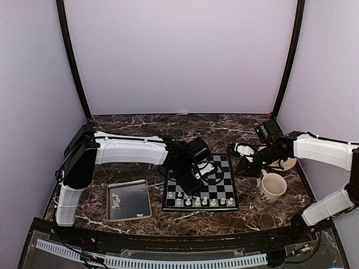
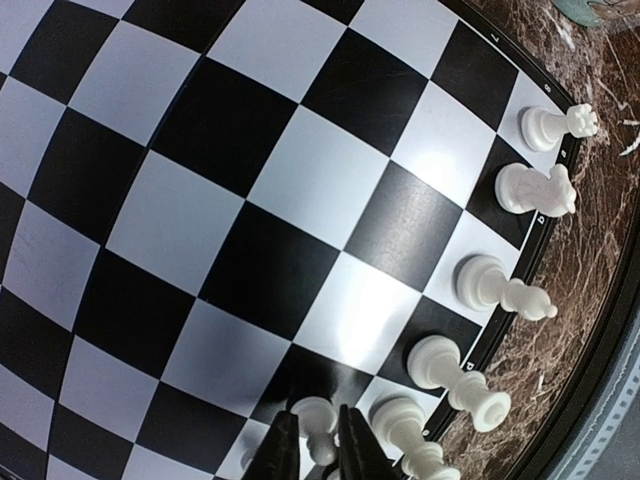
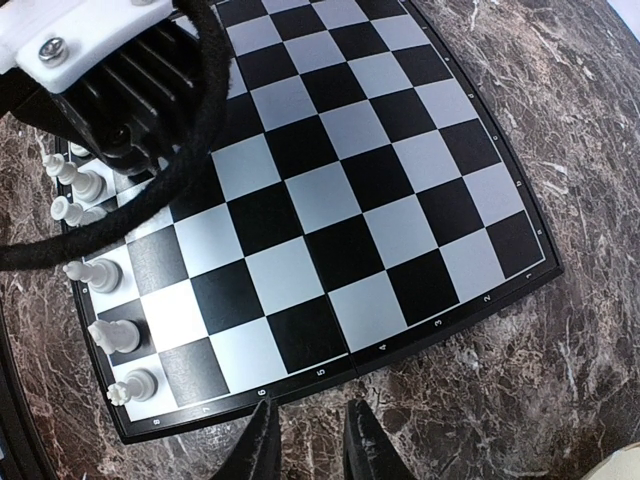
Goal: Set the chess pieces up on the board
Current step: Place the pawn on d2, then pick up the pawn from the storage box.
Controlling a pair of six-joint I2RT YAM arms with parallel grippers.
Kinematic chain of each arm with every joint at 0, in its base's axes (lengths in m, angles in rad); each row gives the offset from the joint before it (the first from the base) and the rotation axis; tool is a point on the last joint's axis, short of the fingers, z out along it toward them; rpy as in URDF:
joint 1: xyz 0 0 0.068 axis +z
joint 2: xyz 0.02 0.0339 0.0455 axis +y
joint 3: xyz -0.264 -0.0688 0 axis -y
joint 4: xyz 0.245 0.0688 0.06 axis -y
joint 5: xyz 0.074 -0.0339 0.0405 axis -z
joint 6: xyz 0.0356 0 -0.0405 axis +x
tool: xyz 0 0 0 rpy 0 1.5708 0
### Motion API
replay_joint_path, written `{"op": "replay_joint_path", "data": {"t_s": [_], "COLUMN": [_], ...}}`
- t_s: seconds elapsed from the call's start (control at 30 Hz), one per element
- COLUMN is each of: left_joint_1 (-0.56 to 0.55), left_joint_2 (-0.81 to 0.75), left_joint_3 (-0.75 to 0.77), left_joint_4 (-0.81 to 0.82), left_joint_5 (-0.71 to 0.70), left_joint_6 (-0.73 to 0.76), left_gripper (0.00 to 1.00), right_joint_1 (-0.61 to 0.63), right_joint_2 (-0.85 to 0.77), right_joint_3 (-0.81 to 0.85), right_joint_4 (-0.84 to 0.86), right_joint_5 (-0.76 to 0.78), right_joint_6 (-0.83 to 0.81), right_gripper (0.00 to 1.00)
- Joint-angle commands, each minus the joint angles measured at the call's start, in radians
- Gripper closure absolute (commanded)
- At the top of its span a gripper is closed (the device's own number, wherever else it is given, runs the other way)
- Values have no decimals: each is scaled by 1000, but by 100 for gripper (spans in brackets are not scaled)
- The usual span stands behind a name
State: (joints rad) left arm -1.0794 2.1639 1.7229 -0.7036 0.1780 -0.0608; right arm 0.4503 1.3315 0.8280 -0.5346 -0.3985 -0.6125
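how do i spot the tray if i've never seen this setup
Find the black-and-white chessboard at the middle of the dark marble table. Directly left of it lies a flat silver tray. Unlike the board it is plain, smaller, and holds a few loose white pieces.

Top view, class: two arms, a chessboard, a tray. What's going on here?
The left fingers straddle a small piece on the board, beside the row standing along its near edge; whether they grip it is unclear. The right fingers hover slightly open and empty over the table beside the board. A few pieces lie in the tray.
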Motion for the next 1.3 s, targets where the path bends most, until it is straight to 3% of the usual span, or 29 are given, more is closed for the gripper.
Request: {"op": "replay_joint_path", "data": {"t_s": [0.0,0.33,0.63,0.77,0.97,1.13,1.27], "left_joint_1": [-7,-8,0,50,202,282,306], "left_joint_2": [5,8,-102,-236,-519,-694,-760], "left_joint_3": [33,63,58,-78,-435,-660,-748], "left_joint_4": [-17,-25,-60,-59,-41,-81,-132], "left_joint_5": [-6,-5,-201,-310,-348,-351,-371], "left_joint_6": [-2,-12,-55,-194,-435,-506,-527], "left_gripper": [83,79,72,71,70,70,71], "right_joint_1": [-5,-5,-5,-6,-7,-7,-7], "right_joint_2": [7,8,5,2,3,5,4], "right_joint_3": [-5,-6,-6,-6,-4,-3,-2], "right_joint_4": [-5,-6,-8,-8,-7,-8,-8], "right_joint_5": [5,1,-3,-1,0,-2,-3], "right_joint_6": [-5,-6,-7,-6,-8,-9,-9], "right_gripper": [76,77,77,77,77,77,76]}}
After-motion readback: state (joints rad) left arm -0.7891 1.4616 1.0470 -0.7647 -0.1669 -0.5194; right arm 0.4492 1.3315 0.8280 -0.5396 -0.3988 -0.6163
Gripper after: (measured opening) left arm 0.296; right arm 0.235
